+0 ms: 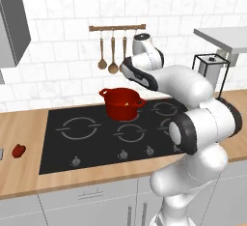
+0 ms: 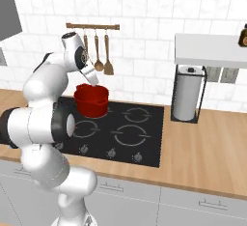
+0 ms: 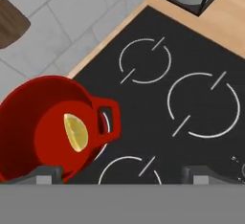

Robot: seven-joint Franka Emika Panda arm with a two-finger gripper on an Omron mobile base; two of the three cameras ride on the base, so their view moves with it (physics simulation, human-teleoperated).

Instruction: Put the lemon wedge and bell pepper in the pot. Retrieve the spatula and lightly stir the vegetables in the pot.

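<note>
**Lemon in, pepper and stirring still to do**

While the round deep-red cooking pot (image 1: pixel 122 103) sits on the rear burner of the black glass hob (image 1: pixel 87 145), the pale-yellow lemon wedge (image 3: pixel 76 132) already lies flat on its bottom, so I judge the first placement done. The small glossy red bell pepper (image 1: pixel 18 150) rests on the wooden counter (image 1: pixel 19 123) well left of the hob, not yet fetched. Stirring is not begun either.

Two-finger gripper (image 3: pixel 122 173): jaws spread wide with nothing between them, poised above the hob just beside the pot's loop handle.

View differences: the hand view looks straight into the pot and resolves the wedge clearly (the left base view gives only a yellow speck inside). The left base view alone carries the pepper. The right base view, like the left, shows the wall rail of hanging utensils (image 2: pixel 96 51) and the paper-towel holder (image 2: pixel 189 94); I cannot pick out the grey-bladed spatula there.
</note>
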